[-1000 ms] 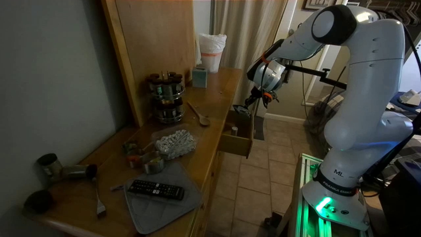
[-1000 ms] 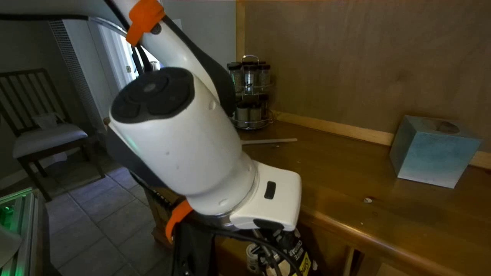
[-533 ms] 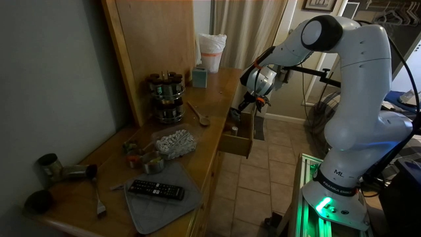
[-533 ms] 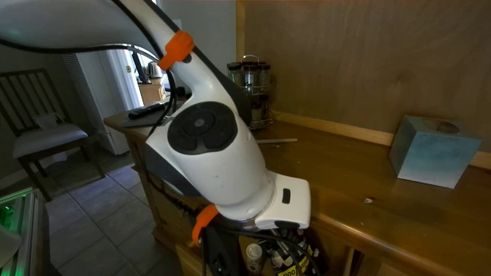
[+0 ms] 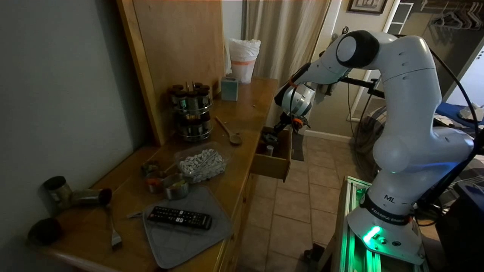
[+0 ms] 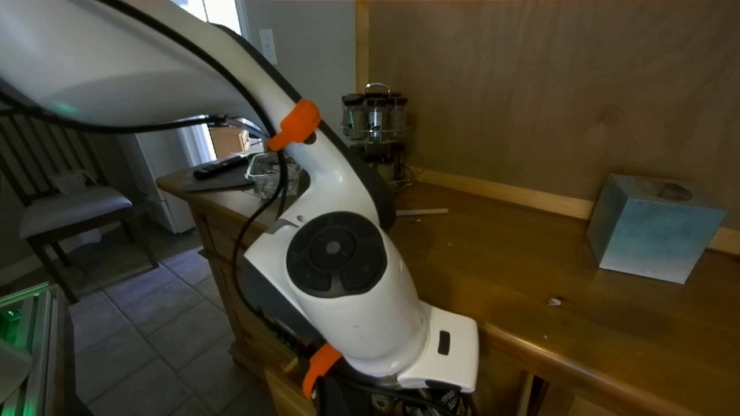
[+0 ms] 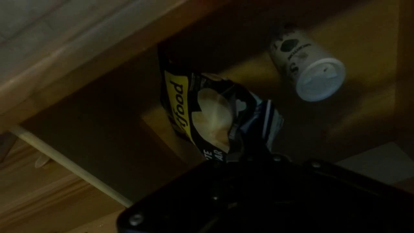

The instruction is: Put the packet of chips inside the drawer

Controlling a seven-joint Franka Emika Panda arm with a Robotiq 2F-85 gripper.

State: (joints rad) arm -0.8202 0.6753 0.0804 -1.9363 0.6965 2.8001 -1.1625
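The drawer (image 5: 269,166) is pulled open from the wooden counter. Its edge also shows low in an exterior view (image 6: 286,396). The packet of chips, black with a yellow band (image 7: 207,113), is inside the drawer space in the wrist view. It looks small and dark in an exterior view (image 5: 269,139) and is mostly hidden by the arm in an exterior view (image 6: 444,400). My gripper (image 7: 247,153) is shut on the crumpled end of the packet. The fingers are very dark. I cannot tell whether the packet touches the drawer floor.
A white-lidded canister (image 7: 305,64) is in the drawer beside the packet, also visible in an exterior view (image 5: 269,150). On the counter are a spice rack (image 5: 192,111), a tissue box (image 6: 653,228), a wooden spoon (image 5: 230,134) and a remote (image 5: 179,218).
My gripper has moved down with the packet, from above the drawer's rim into the drawer, towards the canister. The drawer and canister have not moved.
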